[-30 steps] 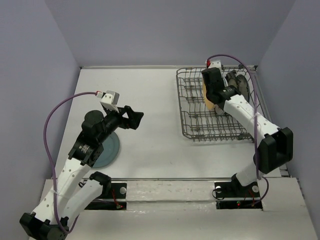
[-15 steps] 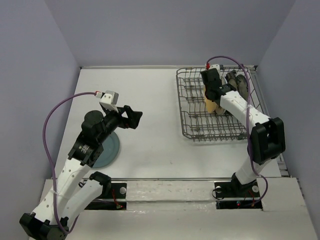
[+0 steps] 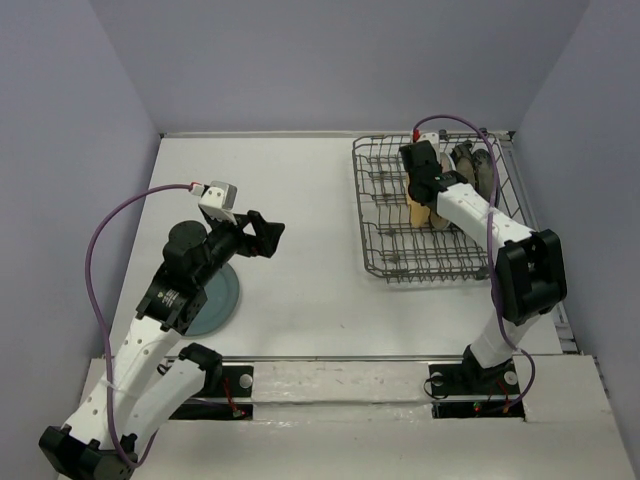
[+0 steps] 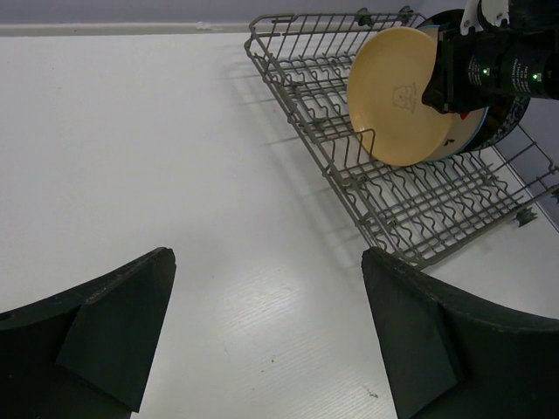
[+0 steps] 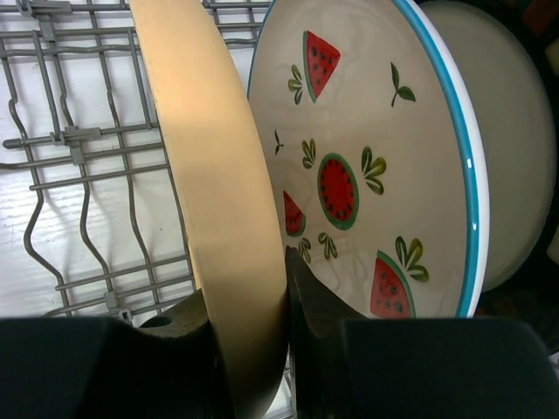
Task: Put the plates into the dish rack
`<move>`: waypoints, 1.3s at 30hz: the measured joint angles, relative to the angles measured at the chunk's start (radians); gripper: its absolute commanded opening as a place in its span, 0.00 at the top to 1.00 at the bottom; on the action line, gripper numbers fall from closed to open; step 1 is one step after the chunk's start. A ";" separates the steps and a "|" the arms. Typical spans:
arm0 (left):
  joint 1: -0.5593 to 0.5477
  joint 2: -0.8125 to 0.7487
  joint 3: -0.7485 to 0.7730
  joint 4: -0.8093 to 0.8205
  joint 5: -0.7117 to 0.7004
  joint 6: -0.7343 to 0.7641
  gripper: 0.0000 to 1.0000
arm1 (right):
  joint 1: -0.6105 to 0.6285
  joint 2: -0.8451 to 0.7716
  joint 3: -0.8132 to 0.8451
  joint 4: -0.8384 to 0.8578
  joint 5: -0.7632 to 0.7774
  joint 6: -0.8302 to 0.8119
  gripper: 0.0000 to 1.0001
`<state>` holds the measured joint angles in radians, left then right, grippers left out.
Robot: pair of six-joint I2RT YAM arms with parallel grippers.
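My right gripper [image 3: 422, 190] is shut on the rim of the plain yellow plate [image 5: 210, 175], which stands on edge among the tines of the grey wire dish rack [image 3: 385, 255]. The yellow plate also shows in the left wrist view [image 4: 397, 96]. The white plate with red fruit marks [image 5: 367, 175] stands right beside it, with a cream plate [image 5: 515, 175] behind. A dark-rimmed plate [image 4: 515, 113] stands at the rack's far end. The teal-blue plate [image 3: 212, 295] lies flat on the table under my left arm. My left gripper [image 3: 265, 235] is open and empty above the table.
The rack [image 4: 419, 218] fills the back right of the table, close to the right wall. Its left rows of tines [image 5: 70, 157] hold nothing. Purple cables loop from both wrists.
My right arm has swung its elbow in to the left and set the yellow plate more upright and deeper in the rack. The left arm has not moved.
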<state>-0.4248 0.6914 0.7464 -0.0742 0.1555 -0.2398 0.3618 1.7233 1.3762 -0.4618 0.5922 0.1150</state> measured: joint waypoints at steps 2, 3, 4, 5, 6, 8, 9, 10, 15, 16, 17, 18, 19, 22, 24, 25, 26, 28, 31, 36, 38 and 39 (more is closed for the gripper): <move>0.000 0.000 0.000 0.000 0.000 0.000 0.01 | 0.000 0.000 -0.003 0.005 -0.006 0.004 0.78; 0.000 0.000 0.000 0.000 0.000 0.000 0.01 | 0.000 0.000 -0.005 0.007 -0.006 0.006 0.63; 0.000 0.000 0.000 0.000 0.000 0.000 0.01 | 0.000 0.000 -0.006 0.009 -0.006 0.006 0.56; 0.000 0.000 0.000 0.000 0.000 0.000 0.01 | 0.000 -0.001 -0.007 0.013 -0.007 0.014 0.49; 0.000 0.000 0.000 0.000 0.000 0.000 0.01 | -0.001 -0.002 -0.013 0.018 -0.023 0.019 0.44; 0.000 0.002 0.000 0.000 0.000 0.000 0.01 | -0.002 0.005 -0.037 0.013 -0.033 0.033 0.34; 0.000 0.002 0.000 0.000 0.000 0.000 0.01 | -0.002 0.005 -0.046 0.003 -0.037 0.035 0.33; 0.000 0.002 0.000 0.000 0.000 0.000 0.01 | -0.002 0.005 -0.050 -0.005 -0.040 0.039 0.32; 0.001 0.009 0.000 -0.001 0.000 0.000 0.01 | -0.003 -0.008 -0.050 -0.009 -0.061 0.047 0.26; 0.001 0.009 0.000 -0.001 0.000 0.000 0.01 | -0.003 -0.014 -0.050 -0.009 -0.066 0.048 0.25; 0.001 0.009 0.000 -0.001 0.000 0.000 0.01 | -0.003 -0.025 -0.050 -0.010 -0.071 0.049 0.23; 0.001 0.009 0.000 -0.001 0.000 0.000 0.01 | -0.003 -0.033 -0.050 -0.010 -0.077 0.050 0.21; 0.001 0.009 0.000 -0.001 0.000 0.000 0.01 | -0.003 -0.051 -0.050 -0.010 -0.080 0.050 0.20; 0.001 0.009 0.000 -0.001 -0.003 0.000 0.01 | -0.003 -0.109 -0.050 -0.010 -0.134 0.051 0.16; 0.002 0.010 0.000 -0.001 -0.004 0.000 0.01 | -0.003 -0.149 -0.050 -0.010 -0.171 0.052 0.16; 0.003 0.011 0.000 -0.001 -0.005 0.000 0.01 | -0.003 -0.180 -0.050 -0.010 -0.206 0.056 0.16; 0.006 0.013 0.000 -0.001 -0.007 0.000 0.01 | -0.003 -0.210 -0.050 -0.010 -0.242 0.062 0.15; 0.008 0.015 0.000 -0.002 -0.011 0.000 0.01 | -0.003 -0.256 -0.050 -0.009 -0.292 0.069 0.15; 0.008 0.016 0.000 -0.002 -0.021 0.000 0.01 | -0.002 -0.321 -0.050 -0.007 -0.379 0.086 0.20; 0.016 0.020 0.000 -0.002 -0.039 0.000 0.01 | 0.042 -0.369 -0.057 0.028 -0.513 0.132 0.75; 0.019 0.020 0.000 -0.002 -0.058 -0.001 0.01 | 0.080 -0.368 -0.072 0.063 -0.588 0.154 0.85; 0.020 0.019 0.000 -0.002 -0.070 -0.002 0.01 | 0.103 -0.365 -0.087 0.096 -0.632 0.172 0.85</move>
<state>-0.4046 0.7105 0.7464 -0.0761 0.0856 -0.2413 0.4644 1.3582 1.2892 -0.3660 -0.0395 0.2871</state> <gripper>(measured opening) 0.989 0.233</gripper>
